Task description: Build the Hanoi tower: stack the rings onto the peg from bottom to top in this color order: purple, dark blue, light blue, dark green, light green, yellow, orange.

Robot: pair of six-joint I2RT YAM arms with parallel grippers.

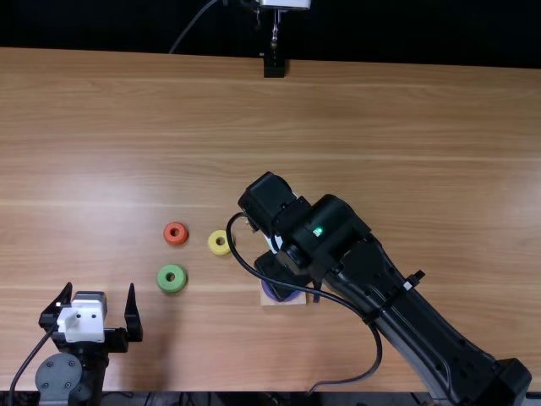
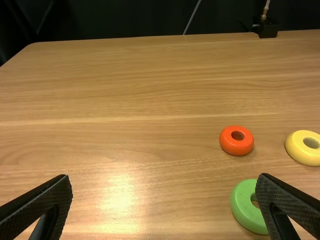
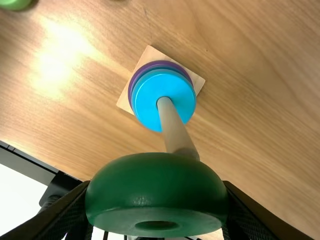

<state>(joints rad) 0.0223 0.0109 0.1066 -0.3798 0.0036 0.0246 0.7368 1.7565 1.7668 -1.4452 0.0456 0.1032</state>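
In the top view my right gripper is over the peg's wooden base, its fingers mostly hidden by its own body. The right wrist view shows that gripper shut on the dark green ring, held beside the tip of the peg. Low on the peg lie a light blue ring and a purple ring, with a blue edge between. My left gripper stands open and empty near the front left; in its wrist view, the gripper has fingers wide apart.
Left of the peg lie an orange ring, a yellow ring and a light green ring, flat on the table. The right arm stretches diagonally from the front right. A black mount stands at the far edge.
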